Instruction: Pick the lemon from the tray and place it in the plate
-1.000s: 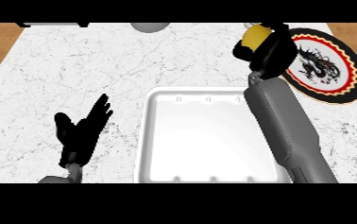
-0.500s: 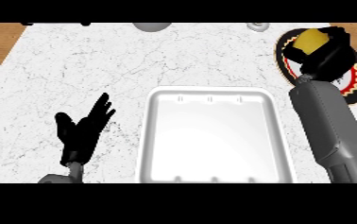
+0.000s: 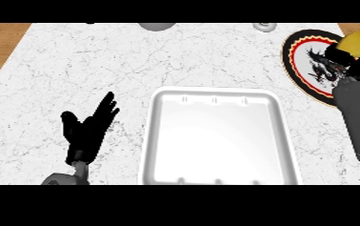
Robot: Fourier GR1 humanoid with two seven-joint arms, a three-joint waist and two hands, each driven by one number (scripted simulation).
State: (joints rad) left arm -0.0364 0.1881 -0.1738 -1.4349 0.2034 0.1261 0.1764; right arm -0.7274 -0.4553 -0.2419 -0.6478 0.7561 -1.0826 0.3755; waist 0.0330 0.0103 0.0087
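Marble counter (image 3: pixel 105 67), lemon (image 3: pixel 349 43) in right hand (image 3: pixel 341 58), over plate (image 3: pixel 309 67)

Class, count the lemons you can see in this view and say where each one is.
1: the lemon is at the right edge, held in the right hand over the plate. It is partly cut off; none lies in the tray.

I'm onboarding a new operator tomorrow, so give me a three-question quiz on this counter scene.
1. True or false: the lemon lies in the white tray.
2. Which robot hand holds the lemon: A) left, B) right?
3. Fill in: the left robot hand rests open on the tray's ____ side.

Key:
1. False; the tray holds nothing, and the lemon is over the patterned plate at the view's right edge.
2. B; the right robot hand curls round it.
3. Left.
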